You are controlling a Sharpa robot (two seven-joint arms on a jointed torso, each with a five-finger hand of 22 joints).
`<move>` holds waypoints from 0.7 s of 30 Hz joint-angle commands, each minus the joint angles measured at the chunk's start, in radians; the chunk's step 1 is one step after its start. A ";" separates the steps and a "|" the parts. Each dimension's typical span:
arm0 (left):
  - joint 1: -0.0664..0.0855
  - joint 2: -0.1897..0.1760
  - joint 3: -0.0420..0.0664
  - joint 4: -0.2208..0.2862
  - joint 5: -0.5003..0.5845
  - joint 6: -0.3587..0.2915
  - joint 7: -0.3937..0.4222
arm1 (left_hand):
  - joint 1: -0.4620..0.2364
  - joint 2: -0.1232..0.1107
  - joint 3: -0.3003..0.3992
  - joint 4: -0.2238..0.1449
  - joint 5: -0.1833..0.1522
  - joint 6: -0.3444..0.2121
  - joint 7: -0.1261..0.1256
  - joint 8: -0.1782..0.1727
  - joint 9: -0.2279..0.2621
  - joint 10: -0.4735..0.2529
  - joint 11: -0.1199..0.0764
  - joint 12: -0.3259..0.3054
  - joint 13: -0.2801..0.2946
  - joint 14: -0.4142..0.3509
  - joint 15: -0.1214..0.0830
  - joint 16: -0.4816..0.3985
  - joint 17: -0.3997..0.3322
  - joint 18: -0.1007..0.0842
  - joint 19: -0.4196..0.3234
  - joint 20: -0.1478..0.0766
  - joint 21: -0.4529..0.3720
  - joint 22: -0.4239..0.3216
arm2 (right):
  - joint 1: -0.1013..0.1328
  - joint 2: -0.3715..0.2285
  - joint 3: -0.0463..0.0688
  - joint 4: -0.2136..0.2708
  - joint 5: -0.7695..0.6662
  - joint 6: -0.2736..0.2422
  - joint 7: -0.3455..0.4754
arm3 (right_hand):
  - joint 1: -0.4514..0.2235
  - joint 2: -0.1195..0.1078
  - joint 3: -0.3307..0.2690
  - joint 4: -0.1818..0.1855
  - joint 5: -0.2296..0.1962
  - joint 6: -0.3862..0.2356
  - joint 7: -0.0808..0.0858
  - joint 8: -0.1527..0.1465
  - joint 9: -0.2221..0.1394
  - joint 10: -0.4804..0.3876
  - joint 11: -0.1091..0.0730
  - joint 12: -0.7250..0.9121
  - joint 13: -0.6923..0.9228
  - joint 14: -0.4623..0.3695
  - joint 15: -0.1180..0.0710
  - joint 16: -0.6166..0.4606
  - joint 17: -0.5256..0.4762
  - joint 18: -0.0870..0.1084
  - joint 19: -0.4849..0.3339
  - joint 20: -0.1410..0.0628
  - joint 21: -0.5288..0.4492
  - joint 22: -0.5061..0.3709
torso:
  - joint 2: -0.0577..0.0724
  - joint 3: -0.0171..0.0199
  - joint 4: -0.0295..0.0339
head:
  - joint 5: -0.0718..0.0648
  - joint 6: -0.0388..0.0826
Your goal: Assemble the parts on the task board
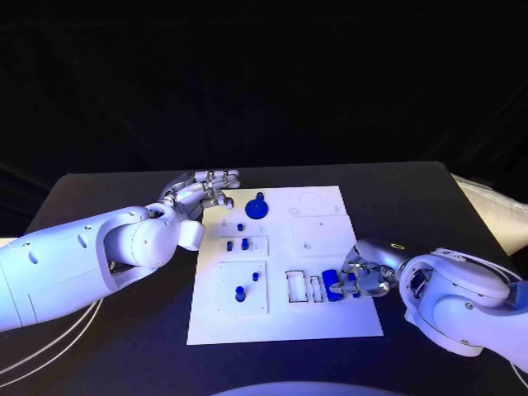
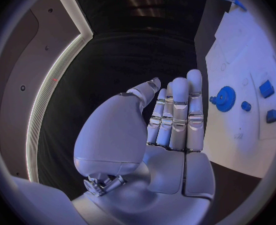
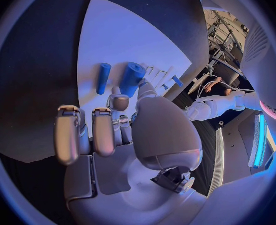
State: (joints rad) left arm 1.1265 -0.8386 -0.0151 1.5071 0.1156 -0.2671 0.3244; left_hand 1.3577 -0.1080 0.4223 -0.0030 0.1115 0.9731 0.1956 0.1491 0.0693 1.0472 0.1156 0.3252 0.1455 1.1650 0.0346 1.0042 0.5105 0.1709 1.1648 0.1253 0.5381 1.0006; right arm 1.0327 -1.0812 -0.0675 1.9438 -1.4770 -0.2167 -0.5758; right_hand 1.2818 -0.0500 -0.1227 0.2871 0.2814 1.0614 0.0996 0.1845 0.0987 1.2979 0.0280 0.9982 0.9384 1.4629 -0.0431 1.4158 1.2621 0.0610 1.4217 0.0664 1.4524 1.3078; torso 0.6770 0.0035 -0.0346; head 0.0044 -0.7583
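The white task board (image 1: 323, 322) lies in the middle of the black table. My right hand (image 1: 365, 279) is at the board's right edge. Its thumb and a finger (image 3: 119, 102) hover empty near a thick blue cylinder (image 3: 131, 79), which lies on the board beside a thin blue peg (image 3: 103, 77). In the head view the cylinder (image 1: 331, 285) sits by the slotted recesses. My left hand (image 1: 205, 190) hovers at the board's far left corner, fingers (image 2: 178, 112) straight, holding nothing. A blue gear (image 1: 256, 206) (image 2: 225, 97) lies just beside it.
Small blue parts (image 1: 240, 243) stand in the left-hand recesses, and two more (image 1: 240, 293) sit in the lower left square. Another small part lies on the near side of the gear. Bare board stretches along the near edge. A white object (image 1: 502, 210) lies off the table's right side.
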 commanded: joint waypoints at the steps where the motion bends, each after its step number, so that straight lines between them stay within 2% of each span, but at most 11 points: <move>1: 0.000 0.001 0.001 0.001 -0.005 0.017 0.005 | 0.000 0.012 -0.003 -0.002 0.004 -0.007 -0.001 0.002 0.000 -0.005 0.000 0.003 0.001 -0.007 -0.003 0.003 -0.001 0.011 0.000 0.006 -0.007 -0.002 | -0.008 0.013 0.000 -0.012 -0.021 0.022 -0.008 | 0.003 0.014 -0.006 -0.001 0.008 0.010 0.001 0.005 0.003 -0.001 -0.008 0.006 0.007 0.059 -0.006 0.006 0.000 -0.008 0.006 -0.003 0.006 0.029 | 0.000 -0.0001 0.0000 | 0.002 0.000; 8: 0.000 0.000 0.000 0.001 -0.005 0.017 0.004 | 0.000 0.012 -0.003 -0.002 0.004 -0.007 -0.001 0.002 0.000 -0.005 0.000 0.003 0.001 -0.007 -0.003 0.003 -0.001 0.011 0.000 0.006 -0.007 -0.002 | -0.020 0.038 0.000 -0.033 -0.006 0.025 -0.008 | 0.011 0.025 -0.010 -0.002 0.019 0.015 -0.001 0.011 0.007 0.003 -0.010 0.015 0.024 0.059 -0.007 0.007 0.000 -0.008 0.006 -0.005 0.006 0.030 | 0.000 -0.0003 -0.0001 | 0.004 -0.002; 13: 0.000 0.000 0.000 0.002 -0.005 0.017 0.004 | 0.000 0.012 -0.003 -0.002 0.004 -0.007 -0.001 0.002 0.000 -0.005 0.000 0.003 0.001 -0.007 -0.003 0.003 -0.001 0.011 0.000 0.006 -0.007 -0.002 | -0.024 0.045 0.000 -0.042 0.000 0.027 -0.009 | 0.013 0.030 -0.012 -0.001 0.023 0.018 -0.002 0.014 0.009 0.004 -0.011 0.016 0.028 0.058 -0.008 0.007 -0.001 -0.008 0.006 -0.005 0.006 0.030 | -0.001 -0.0018 -0.0007 | 0.003 -0.002; 16: 0.000 0.000 0.000 0.002 -0.005 0.018 0.004 | 0.000 0.012 -0.003 -0.002 0.004 -0.007 -0.001 0.002 0.000 -0.005 0.000 0.003 0.001 -0.007 -0.003 0.003 -0.001 0.011 0.000 0.006 -0.007 -0.002 | -0.024 0.048 0.000 -0.046 0.002 0.025 -0.009 | 0.014 0.035 -0.014 -0.001 0.029 0.021 -0.004 0.017 0.011 0.005 -0.012 0.017 0.033 0.058 -0.009 0.006 -0.002 -0.008 0.005 -0.006 0.006 0.029 | -0.001 -0.0014 0.0001 | 0.004 -0.002; 21: 0.000 -0.001 0.000 0.002 -0.005 0.018 0.003 | 0.000 0.012 -0.003 -0.002 0.004 -0.007 -0.001 0.002 0.000 -0.005 0.000 0.003 0.001 -0.007 -0.003 0.003 -0.001 0.011 0.000 0.006 -0.007 -0.002 | -0.025 0.045 0.000 -0.045 0.005 -0.018 -0.012 | 0.030 0.058 -0.014 -0.002 0.070 0.031 -0.009 0.027 0.019 0.015 -0.017 0.031 0.059 0.058 -0.013 0.007 -0.003 -0.008 0.005 -0.009 0.006 0.030 | -0.001 -0.0012 -0.0007 | 0.003 0.000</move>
State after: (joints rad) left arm 1.1261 -0.8397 -0.0153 1.5075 0.1149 -0.2667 0.3237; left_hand 1.3577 -0.1080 0.4223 -0.0030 0.1115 0.9731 0.1956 0.1491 0.0693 1.0473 0.1155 0.3251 0.1453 1.1650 0.0346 1.0042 0.5105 0.1710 1.1648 0.1253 0.5381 1.0006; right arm 1.0151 -1.0350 -0.0617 1.9026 -1.4767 -0.2261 -0.5745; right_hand 1.3068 -0.0060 -0.1327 0.2857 0.3438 1.0850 0.0904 0.2037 0.1130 1.3108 0.0172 1.0257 0.9933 1.4663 -0.0469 1.4157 1.2606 0.0611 1.4253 0.0627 1.4524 1.3075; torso 0.6760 0.0024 -0.0347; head 0.0081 -0.7600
